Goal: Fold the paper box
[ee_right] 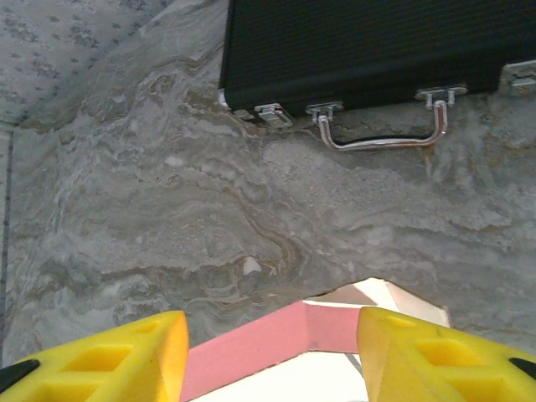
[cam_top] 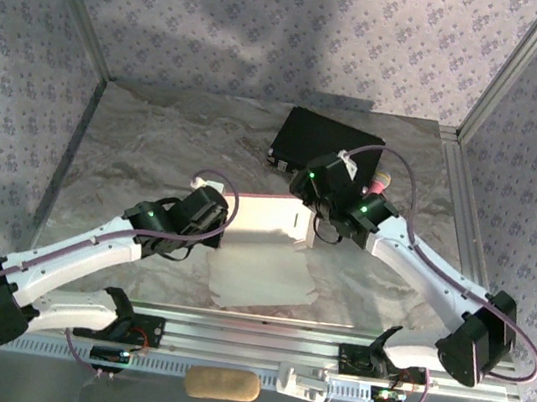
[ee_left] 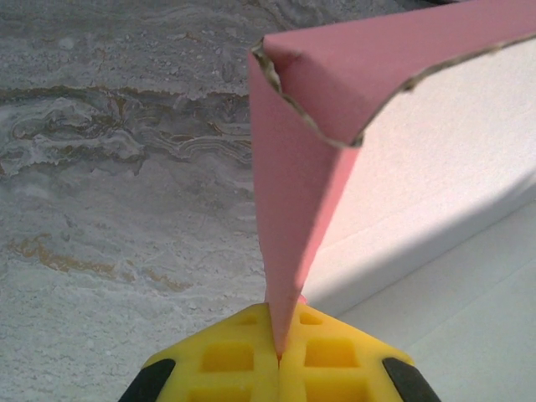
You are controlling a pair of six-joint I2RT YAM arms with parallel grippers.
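Top view: the paper box [cam_top: 264,216] lies central on the table [cam_top: 156,144], long axis left-right, pale inside up. Left wrist: left fingers [ee_left: 226,360] clamp its raised end flap. Right wrist: right fingers [ee_right: 109,360] gape astride the other wall (black case [ee_right: 360,50] beyond). Walls going up, I'd say; next needs a closing squeeze.

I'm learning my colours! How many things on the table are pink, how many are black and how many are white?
Pink: 2, the paper box and a small microphone
Black: 1, the case
White: 0, the pale sheet is part of the box
Total: 3
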